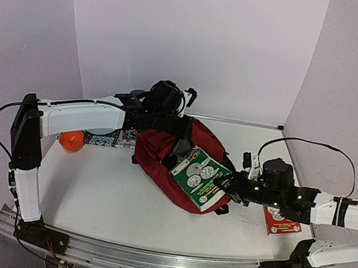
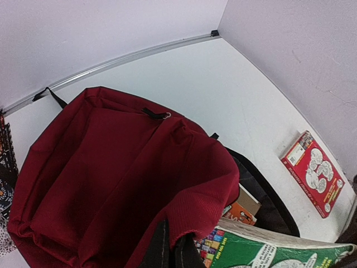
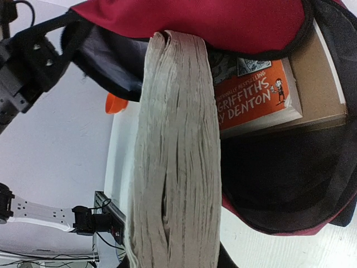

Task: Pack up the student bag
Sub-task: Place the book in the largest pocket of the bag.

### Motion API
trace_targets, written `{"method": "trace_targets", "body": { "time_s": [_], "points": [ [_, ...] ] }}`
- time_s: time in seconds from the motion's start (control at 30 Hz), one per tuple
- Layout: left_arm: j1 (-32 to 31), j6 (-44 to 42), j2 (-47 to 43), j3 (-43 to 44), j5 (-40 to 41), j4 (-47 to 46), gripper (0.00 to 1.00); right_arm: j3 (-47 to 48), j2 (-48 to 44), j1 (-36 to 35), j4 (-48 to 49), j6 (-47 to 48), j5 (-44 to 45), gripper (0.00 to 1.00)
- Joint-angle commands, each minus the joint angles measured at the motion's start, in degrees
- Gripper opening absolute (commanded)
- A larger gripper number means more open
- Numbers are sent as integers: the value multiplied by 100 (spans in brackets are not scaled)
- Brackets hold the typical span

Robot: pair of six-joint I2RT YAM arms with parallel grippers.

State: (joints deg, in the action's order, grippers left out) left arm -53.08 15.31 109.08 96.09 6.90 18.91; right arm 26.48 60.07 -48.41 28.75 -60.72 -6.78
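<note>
student bag, dark red, lying on the surface, its mouth rim pinched tight and held up by the left claw; an orange paperback is already inside the bag. green coin-cover book, clamped at its corner by the right claw, sits half inside the bag's mouth and is judged mid-insertion. likely outstanding: red book right of the bag, orange bowl and patterned notebook left of the bag, then zipping.

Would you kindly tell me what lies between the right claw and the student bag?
The green book, gripped by the right claw, fills that stretch, its far end at the mouth of the student bag; the top view shows this best.
</note>
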Motion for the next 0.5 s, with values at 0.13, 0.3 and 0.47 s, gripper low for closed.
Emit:
{"method": "trace_targets", "body": {
  "time_s": [0.13,0.3,0.47],
  "points": [
    [-9,240,-755,-179,-409,-615,0,121,94,164,856,-319,-117,0],
    [-10,392,-726,-64,-452,-793,0,249,599,164,1267,-385,-782,0],
    [-9,445,-555,73,-670,-809,0,354,997,169,1683,-423,-994,0]
  ]
}}
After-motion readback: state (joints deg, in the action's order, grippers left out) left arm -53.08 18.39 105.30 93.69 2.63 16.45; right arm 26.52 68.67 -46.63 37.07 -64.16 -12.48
